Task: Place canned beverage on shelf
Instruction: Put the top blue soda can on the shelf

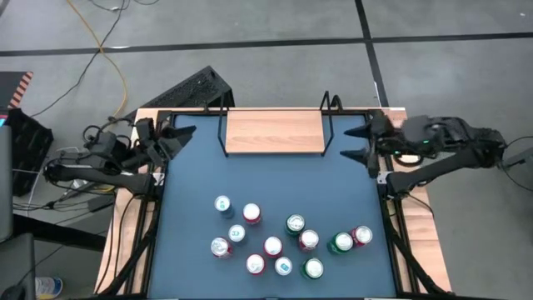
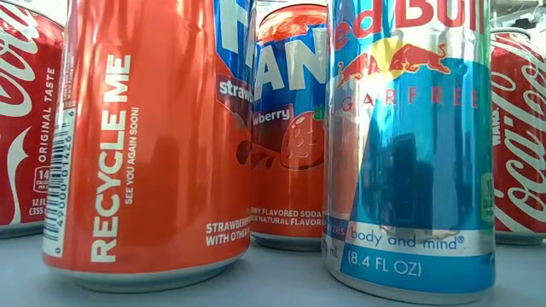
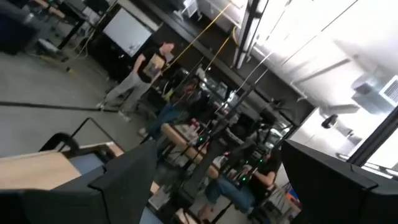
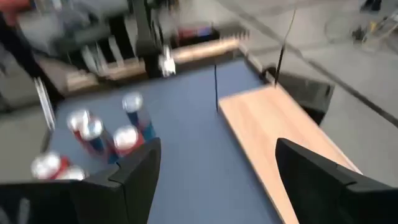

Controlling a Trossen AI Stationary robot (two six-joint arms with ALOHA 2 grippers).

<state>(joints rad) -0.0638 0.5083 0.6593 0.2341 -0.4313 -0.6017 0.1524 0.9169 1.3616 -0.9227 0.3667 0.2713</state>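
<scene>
Several beverage cans (image 1: 275, 242) stand upright in a loose cluster on the blue table top, near its front edge; the low view shows them close up, an orange Fanta can (image 2: 153, 145) and a Red Bull can (image 2: 409, 145) foremost. The shelf (image 1: 273, 132), a light-wood board with black wire frames at both ends, rests at the table's far middle with nothing on it. My left gripper (image 1: 181, 142) hovers open beside the shelf's left end, raised above the table. My right gripper (image 1: 351, 142) hovers open beside the shelf's right end, looking down over the shelf (image 4: 280, 130) and the cans (image 4: 93, 137).
Bare blue table top (image 1: 275, 179) lies between the shelf and the cans. A wooden rim (image 1: 416, 250) borders the table. A black grid-like object (image 1: 196, 90) lies on the floor beyond the far left corner. People (image 3: 146, 68) are in the room behind.
</scene>
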